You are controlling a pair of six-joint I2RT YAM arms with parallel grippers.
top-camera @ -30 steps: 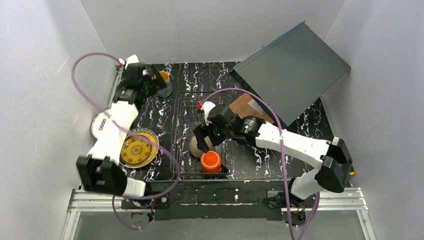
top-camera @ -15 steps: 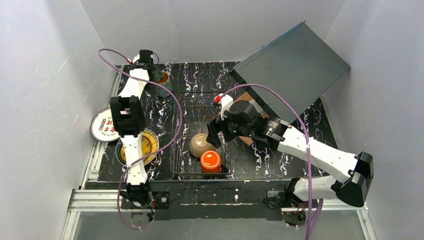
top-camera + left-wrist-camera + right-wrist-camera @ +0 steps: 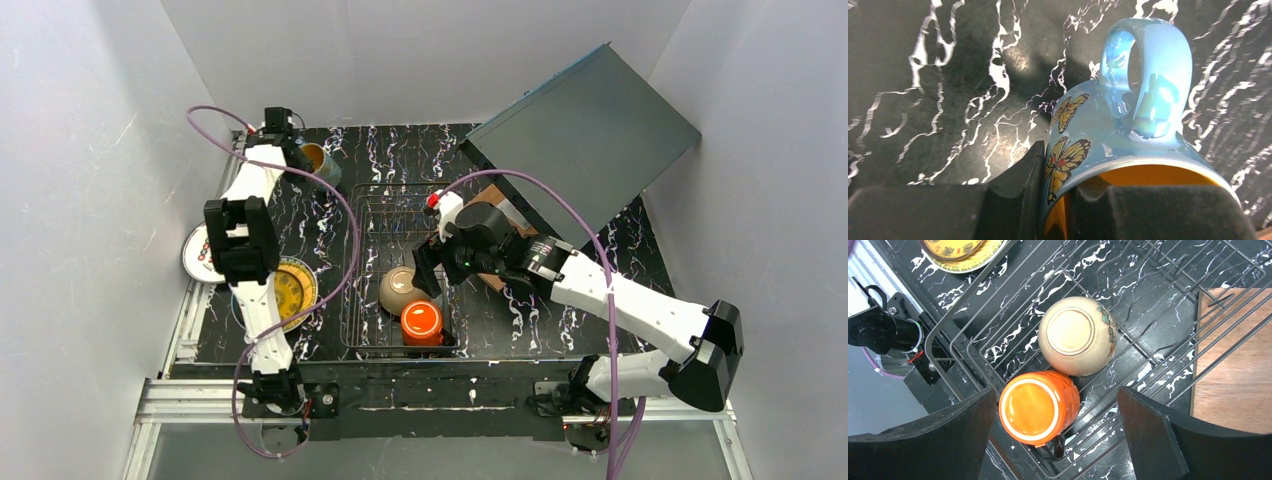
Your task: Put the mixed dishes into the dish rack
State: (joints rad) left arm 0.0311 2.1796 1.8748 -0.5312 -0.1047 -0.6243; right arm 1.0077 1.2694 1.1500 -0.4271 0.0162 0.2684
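My left gripper reaches to the back left corner and is shut on the rim of the blue patterned mug. In the left wrist view one finger presses the butterfly-printed wall of the mug from outside and the other sits inside against the yellow lining. The dish rack lies mid-table and holds the upturned white-and-tan bowl and the upturned orange mug. My right gripper hovers open above them, with the orange mug and the bowl below its spread fingers. The yellow ornate plate and the white plate lie left of the rack.
A large grey slanted panel leans at the back right, with a brown wooden board under its lower edge beside the rack. White walls close in the table on three sides. The left arm's purple cable loops over the rack's left edge.
The left arm stretched out to the back left corner and its jaws closed on the blue mug's rim. The right gripper drew back a little from the bowl and stayed open.
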